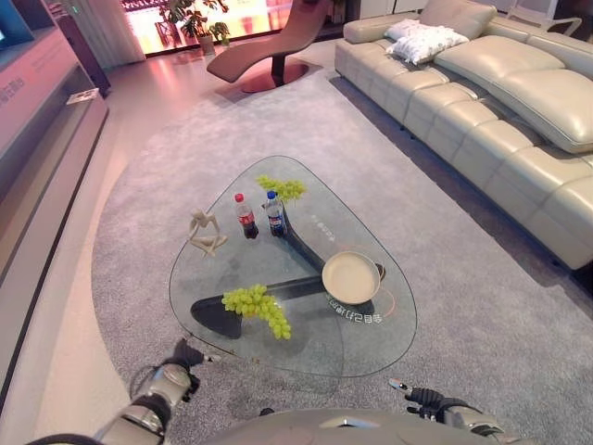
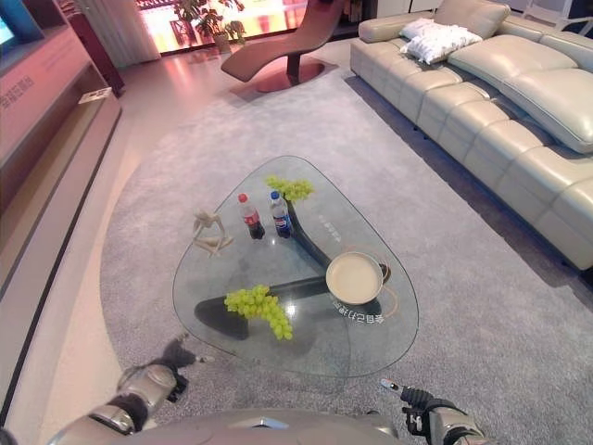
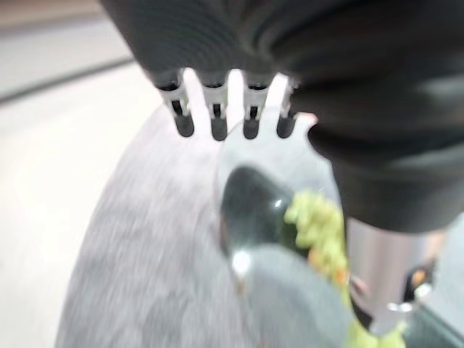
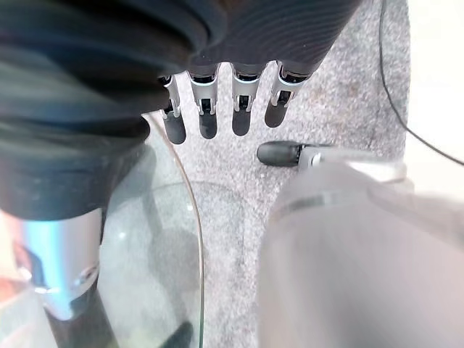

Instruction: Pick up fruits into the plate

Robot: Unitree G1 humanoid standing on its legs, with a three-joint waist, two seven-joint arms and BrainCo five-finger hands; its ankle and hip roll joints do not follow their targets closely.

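Left robot hand [image 1: 185, 355] and right robot hand [image 2: 408, 399] hang open-fingered, empty, off the tabletop's [image 1: 306, 352] near edge.
Knobbly green grapes [image 1: 258, 307] lie at nine o'clock of the smooth round cream plate [image 1: 350, 276] on rounded-triangular glass.

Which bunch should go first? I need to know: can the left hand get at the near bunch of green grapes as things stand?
Probably yes. The left hand hangs open just off the glass table edge, and the near grapes lie on that same side with nothing between. The bottles and plate sit farther off.
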